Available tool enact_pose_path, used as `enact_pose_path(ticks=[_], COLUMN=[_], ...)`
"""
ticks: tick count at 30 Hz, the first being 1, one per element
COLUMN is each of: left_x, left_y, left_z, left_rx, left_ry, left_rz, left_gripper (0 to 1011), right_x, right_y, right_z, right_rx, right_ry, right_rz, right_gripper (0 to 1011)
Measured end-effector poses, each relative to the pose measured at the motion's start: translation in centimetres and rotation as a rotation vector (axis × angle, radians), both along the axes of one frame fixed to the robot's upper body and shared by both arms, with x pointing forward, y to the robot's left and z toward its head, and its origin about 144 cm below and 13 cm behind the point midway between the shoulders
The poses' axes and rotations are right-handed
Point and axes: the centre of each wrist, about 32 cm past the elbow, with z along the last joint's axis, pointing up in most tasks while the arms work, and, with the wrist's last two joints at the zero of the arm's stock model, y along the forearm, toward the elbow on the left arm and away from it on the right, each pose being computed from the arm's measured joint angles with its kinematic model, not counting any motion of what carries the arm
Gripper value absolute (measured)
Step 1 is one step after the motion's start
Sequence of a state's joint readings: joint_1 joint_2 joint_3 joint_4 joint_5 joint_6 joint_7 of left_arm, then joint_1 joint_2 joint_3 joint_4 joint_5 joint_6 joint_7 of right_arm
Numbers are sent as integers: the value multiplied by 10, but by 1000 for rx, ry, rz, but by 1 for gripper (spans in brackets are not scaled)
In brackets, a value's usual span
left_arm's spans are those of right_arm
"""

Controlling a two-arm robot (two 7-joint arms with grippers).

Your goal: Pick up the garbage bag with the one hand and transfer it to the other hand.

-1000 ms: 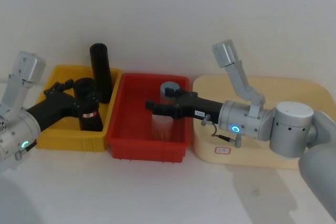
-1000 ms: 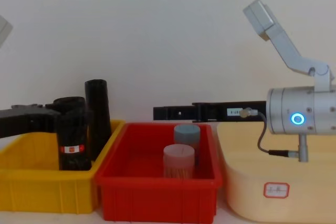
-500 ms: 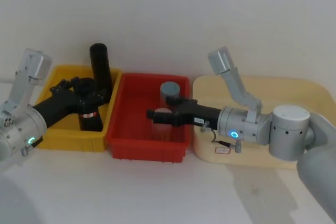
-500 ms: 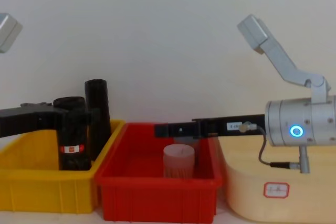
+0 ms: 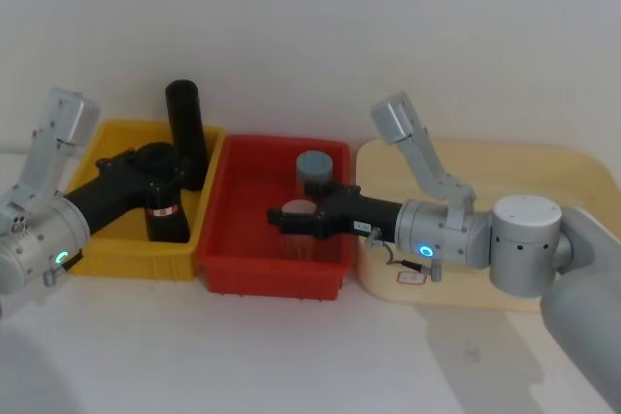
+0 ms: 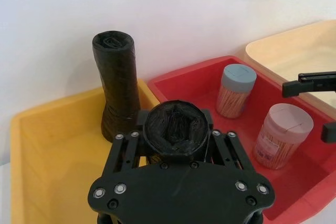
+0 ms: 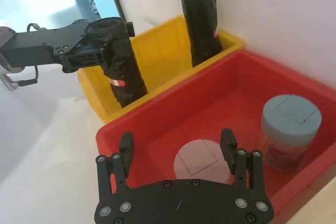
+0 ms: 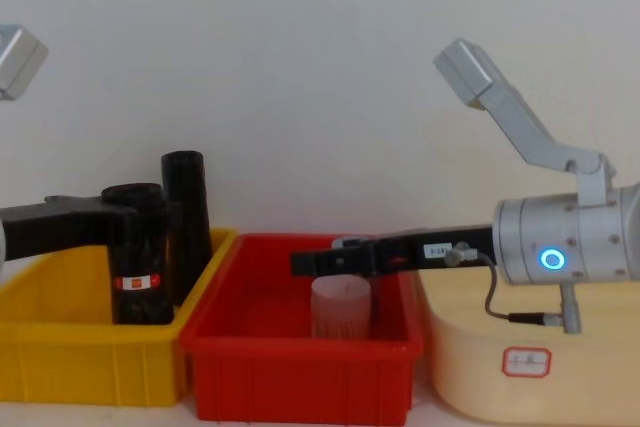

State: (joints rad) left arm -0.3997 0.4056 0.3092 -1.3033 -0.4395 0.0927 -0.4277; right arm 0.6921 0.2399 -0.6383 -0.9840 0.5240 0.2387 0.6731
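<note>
The garbage bag (image 5: 167, 208), a stubby roll of crinkly black plastic with a red-and-white label band, is seen upright in the right half of a yellow plastic bin (image 5: 97, 261). It is set just beside a taller smooth black roll (image 5: 184, 131) near the bin's back right corner. The bag's top is clamped between the fingers of the green-ringed left tool (image 5: 155, 160), which is reached in from the left. The bin floor to the left of the bag is left bare, and open room is kept above both bins.

The blue-ringed right tool (image 7: 176, 136) is stretched out over a red plastic bin (image 5: 272, 276). Its fingers are spread wide just above a pink-lidded clear jar (image 8: 340, 309), and a grey-blue-lidded jar (image 5: 315, 164) is placed behind that. The two tools are kept well apart, with the adjoining bin walls between them. A cream tray (image 5: 543, 167) is set to the right on the white table (image 5: 291, 356).

Compared with half a second ago, the right tool is found lower, nearly at the pink lid, and the grey-blue jar is now mostly hidden behind it, its lid top showing above in the chest view. The bag's spot is unchanged.
</note>
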Motion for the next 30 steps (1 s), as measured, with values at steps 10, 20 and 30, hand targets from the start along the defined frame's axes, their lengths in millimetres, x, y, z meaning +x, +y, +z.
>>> enact_pose_path(ticks=[10, 20, 30], left_x=[1, 1, 1], left_y=[0, -1, -1], left_z=[0, 0, 0], left_rx=[-1, -1, -1], left_ry=[0, 0, 0], left_rz=[-1, -2, -2], left_gripper=[434, 387, 371], right_x=[3, 6, 11], right_y=[5, 8, 9], right_z=[5, 10, 15], right_rx=[-25, -79, -181], right_ry=[-116, -155, -112], right_rz=[-6, 10, 46], right_gripper=[1001, 1001, 1002])
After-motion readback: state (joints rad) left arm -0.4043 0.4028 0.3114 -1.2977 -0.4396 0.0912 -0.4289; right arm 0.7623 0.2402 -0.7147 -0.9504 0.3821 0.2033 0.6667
